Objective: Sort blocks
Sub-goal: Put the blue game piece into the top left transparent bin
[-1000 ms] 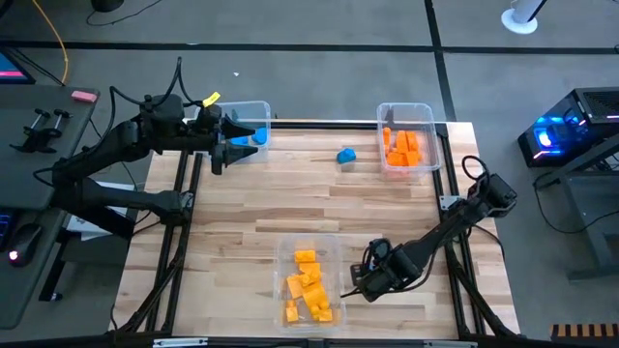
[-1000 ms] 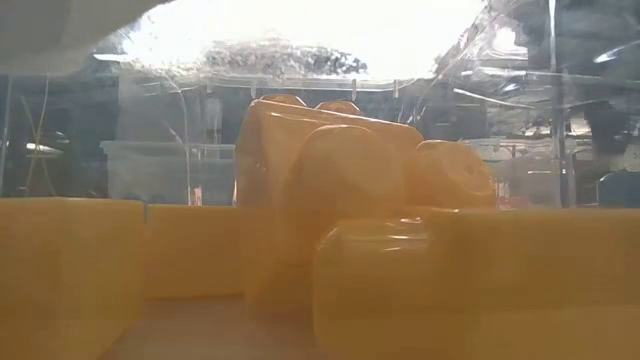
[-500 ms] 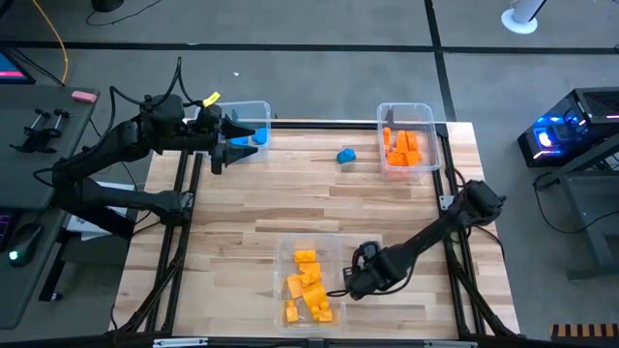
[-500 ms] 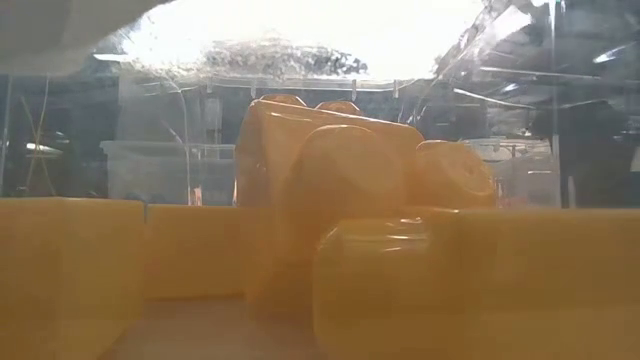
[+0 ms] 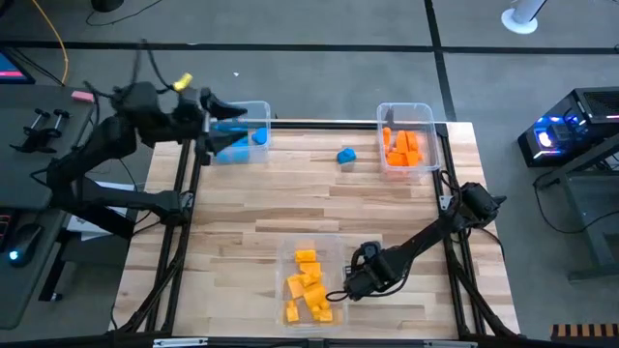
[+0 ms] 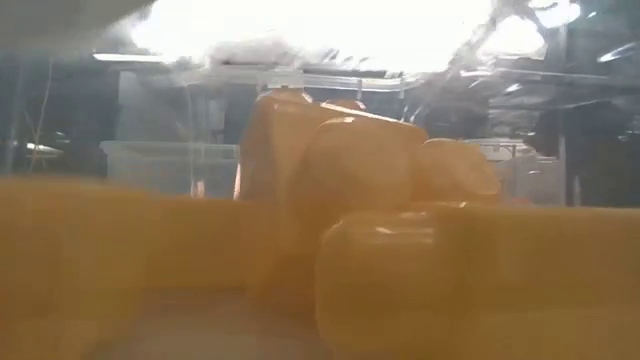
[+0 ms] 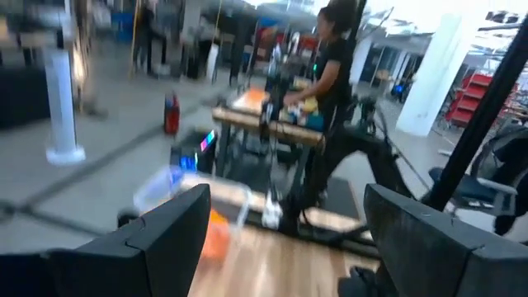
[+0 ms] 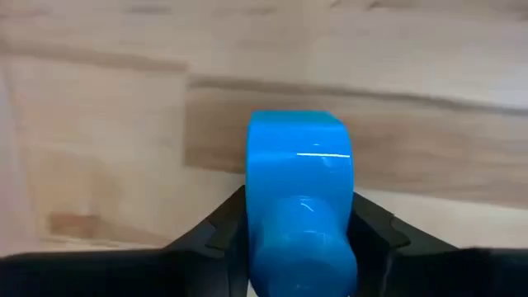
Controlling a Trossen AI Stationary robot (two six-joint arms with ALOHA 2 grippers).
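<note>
Pick-up step: right gripper clenched on blue block low on table beside yellow-block bin; left gripper spread wide over blue bin; next, likely carrying block to blue bin.

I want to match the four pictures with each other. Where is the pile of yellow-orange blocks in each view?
High view: yellow-orange blocks in the clear bin, bottom middle.
Low view: they fill the picture, very close.
Left wrist view: not in it.
Right wrist view: not in it; only a blue block over wood.
Shared landmark: the wooden table top, in the high and wrist views.
</note>
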